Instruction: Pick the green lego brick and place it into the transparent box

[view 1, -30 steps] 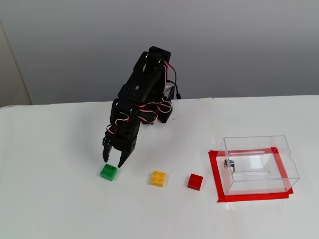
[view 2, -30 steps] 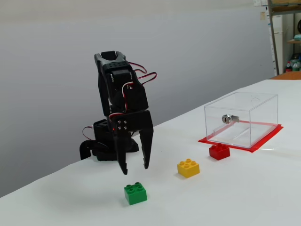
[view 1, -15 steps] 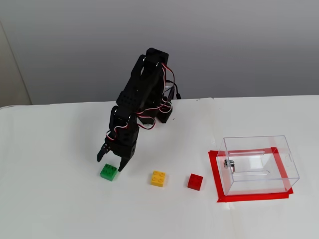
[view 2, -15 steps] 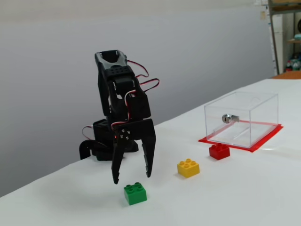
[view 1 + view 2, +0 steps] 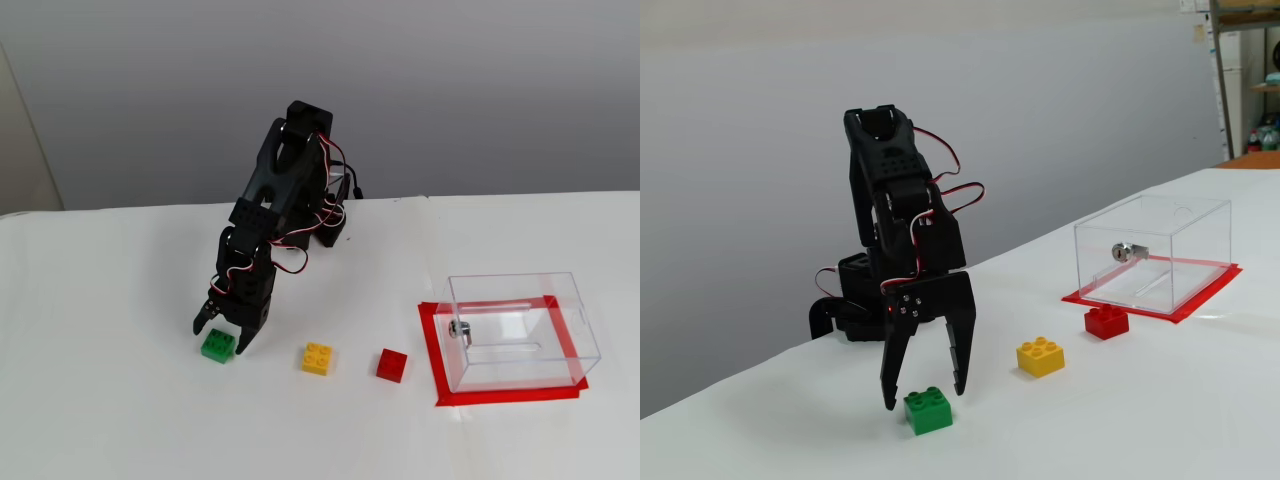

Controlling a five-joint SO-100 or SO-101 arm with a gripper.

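A small bright green square plastic lego brick with studs (image 5: 218, 346) (image 5: 928, 410) sits on the white table (image 5: 120, 420), between the spread tips of the black two-finger pincer (image 5: 221, 335) (image 5: 923, 395), not yet gripped. To the pincer's right in both fixed views stands the clear plastic rectangular box (image 5: 520, 330) (image 5: 1155, 252), empty. Grasping, lifting, carrying and dropping all remain.

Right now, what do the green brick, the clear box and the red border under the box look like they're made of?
The green lego brick: apparently molded plastic, opaque, smooth studs with slight sheen. The transparent box: likely clear acrylic or similar plastic, thin see-through walls, small metal fitting. The red border: looks like matte adhesive tape, flat strips; not certain.
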